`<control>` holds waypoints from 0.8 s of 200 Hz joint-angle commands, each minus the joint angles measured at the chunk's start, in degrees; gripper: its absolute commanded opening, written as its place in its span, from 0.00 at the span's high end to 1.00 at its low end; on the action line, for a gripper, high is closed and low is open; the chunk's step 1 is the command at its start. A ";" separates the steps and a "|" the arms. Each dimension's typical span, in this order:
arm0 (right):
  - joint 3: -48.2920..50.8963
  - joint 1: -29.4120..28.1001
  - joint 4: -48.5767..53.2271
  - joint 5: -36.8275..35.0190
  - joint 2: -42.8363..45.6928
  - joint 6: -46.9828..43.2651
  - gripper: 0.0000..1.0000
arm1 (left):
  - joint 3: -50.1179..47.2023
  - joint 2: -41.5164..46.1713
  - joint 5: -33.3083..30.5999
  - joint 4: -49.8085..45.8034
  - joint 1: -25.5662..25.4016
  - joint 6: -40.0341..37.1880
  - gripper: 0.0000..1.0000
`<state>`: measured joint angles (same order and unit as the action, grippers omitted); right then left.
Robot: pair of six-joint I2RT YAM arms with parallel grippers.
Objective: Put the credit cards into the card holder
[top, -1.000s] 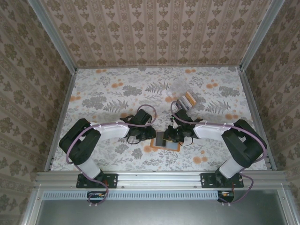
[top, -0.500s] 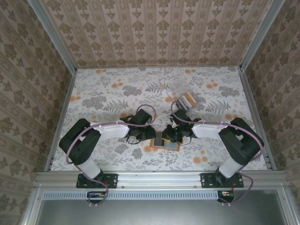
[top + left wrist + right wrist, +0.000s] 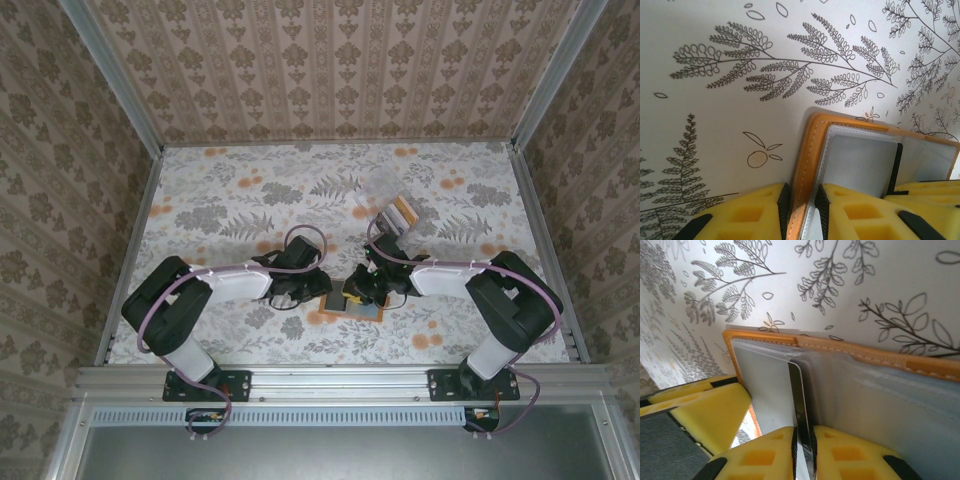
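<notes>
- Card holder [image 3: 352,309] lies open near the table's [image 3: 230,200] near edge; left gripper [image 3: 801,192] clamps its orange edge.
- Right gripper [image 3: 804,434] pinches a card [image 3: 799,395] edge-on, long axis running into the holder.

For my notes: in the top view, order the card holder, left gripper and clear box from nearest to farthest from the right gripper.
1. card holder, under the right gripper, which holds a credit card.
2. left gripper, just left.
3. clear box, farther back.

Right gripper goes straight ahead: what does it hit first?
The holder. The right gripper, shut on a card, points at its open inside; the card's edge likely lands there first, depth unclear.
</notes>
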<state>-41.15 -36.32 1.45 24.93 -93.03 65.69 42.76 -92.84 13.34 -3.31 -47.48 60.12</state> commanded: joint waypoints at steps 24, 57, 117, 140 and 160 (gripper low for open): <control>-5.71 -1.38 15.26 -7.29 5.53 -8.34 0.69 | -1.28 0.67 -0.07 0.65 -1.47 1.47 0.74; -5.12 -1.39 17.59 -9.48 6.95 -9.94 0.69 | -1.19 1.12 -0.27 0.01 -1.47 0.98 0.74; -7.58 -1.35 27.32 -16.13 5.62 -17.14 0.71 | -1.36 3.82 -2.33 -1.57 -1.50 -0.15 0.73; -8.41 -1.32 31.76 -20.30 2.93 -18.25 0.73 | -1.19 4.92 -3.52 -2.68 -1.60 -0.77 0.73; -8.66 -1.30 32.71 -22.57 4.08 -19.14 0.72 | -1.04 5.90 -4.39 -3.70 -1.64 -1.22 0.73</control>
<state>-48.49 -37.39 28.34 7.94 -89.08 49.12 42.00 -89.23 11.03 -4.71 -48.77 60.38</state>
